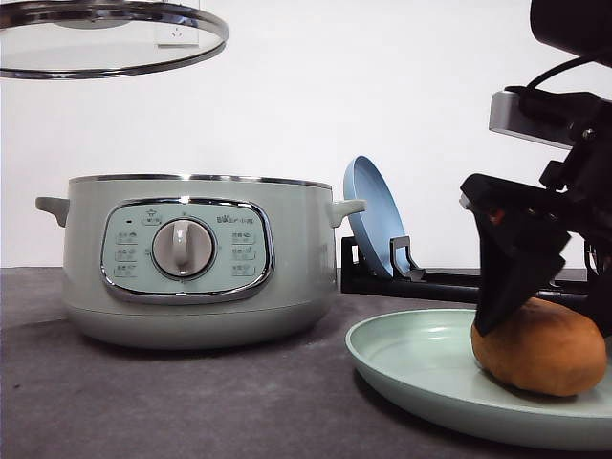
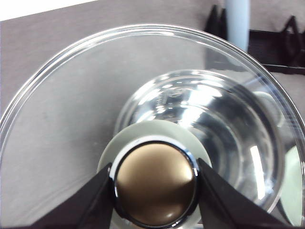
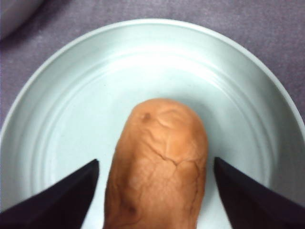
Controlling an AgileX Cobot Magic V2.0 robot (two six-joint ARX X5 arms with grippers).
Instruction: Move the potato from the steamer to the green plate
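Resting near the middle of the green plate (image 1: 411, 359), the potato (image 1: 540, 346) is released; right tool (image 3: 155, 191) is spread clear, only withdrawal is left.

The lid knob (image 2: 156, 183) is clamped by the left tool (image 2: 155, 191).

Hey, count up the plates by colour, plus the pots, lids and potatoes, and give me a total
Green plate: 1
Blue plate: 1
Steamer: 1
Glass lid: 1
Potato: 1
Total: 5
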